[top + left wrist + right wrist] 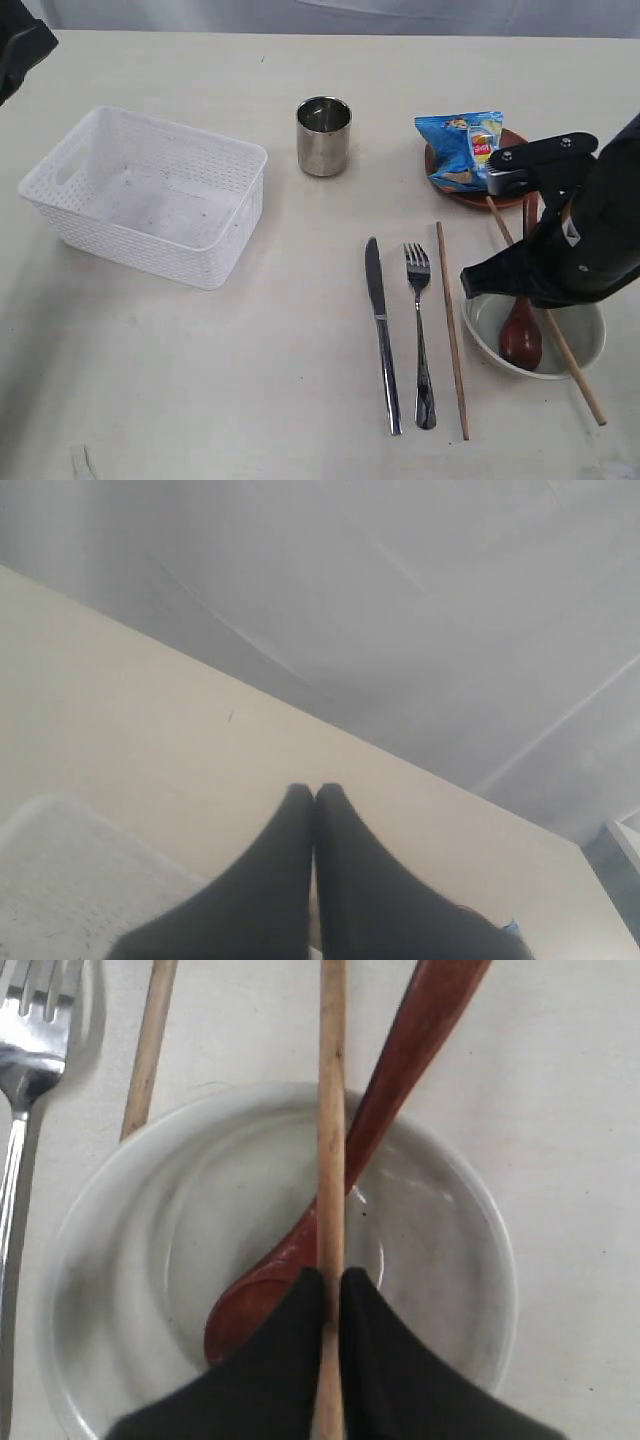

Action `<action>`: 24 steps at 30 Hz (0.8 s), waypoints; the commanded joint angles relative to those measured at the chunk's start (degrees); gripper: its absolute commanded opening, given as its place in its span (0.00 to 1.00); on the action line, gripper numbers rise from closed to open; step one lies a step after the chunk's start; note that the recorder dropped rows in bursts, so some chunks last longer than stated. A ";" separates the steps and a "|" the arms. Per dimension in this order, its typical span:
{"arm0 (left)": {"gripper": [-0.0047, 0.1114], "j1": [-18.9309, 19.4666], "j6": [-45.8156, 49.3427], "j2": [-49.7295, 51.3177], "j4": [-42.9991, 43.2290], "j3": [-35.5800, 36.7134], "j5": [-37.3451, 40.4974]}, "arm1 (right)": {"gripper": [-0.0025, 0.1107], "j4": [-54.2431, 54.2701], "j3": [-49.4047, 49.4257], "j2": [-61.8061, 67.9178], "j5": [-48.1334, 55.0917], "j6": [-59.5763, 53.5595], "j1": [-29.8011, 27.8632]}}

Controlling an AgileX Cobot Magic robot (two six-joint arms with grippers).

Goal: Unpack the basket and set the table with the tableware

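Basket empty, unpacking done. Right gripper pinches stray chopstick lying across bowl (pairing left, I judge); left gripper closed, empty.

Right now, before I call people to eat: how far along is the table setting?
Mostly done. The basket is empty; cup, knife, fork and one chopstick lie on the table, the spoon sits in the bowl, the plate holds a snack bag. In hand: the right jaws pinch the second chopstick, which crosses over the bowl. Left: likely setting it beside its mate.
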 commanded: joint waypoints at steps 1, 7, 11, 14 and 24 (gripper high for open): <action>0.04 0.18 -0.01 0.08 0.28 0.37 -0.25 | 0.34 -0.94 -0.26 -1.53 -0.18 -0.61 -0.27; 0.04 0.18 -0.01 0.08 0.28 0.37 -0.25 | 0.43 -2.20 -5.06 -2.20 7.21 -1.48 -0.27; 0.04 0.18 -0.01 0.08 0.28 0.37 -0.25 | 0.43 7.11 -7.70 -6.38 8.38 -6.23 2.40; 0.04 0.18 -0.01 0.08 0.28 0.37 -0.25 | 0.42 18.31 -7.02 -11.56 9.36 -9.17 7.27; 0.04 0.18 -0.24 0.08 0.28 0.37 -0.68 | 0.28 20.46 6.93 -16.09 4.07 14.45 29.12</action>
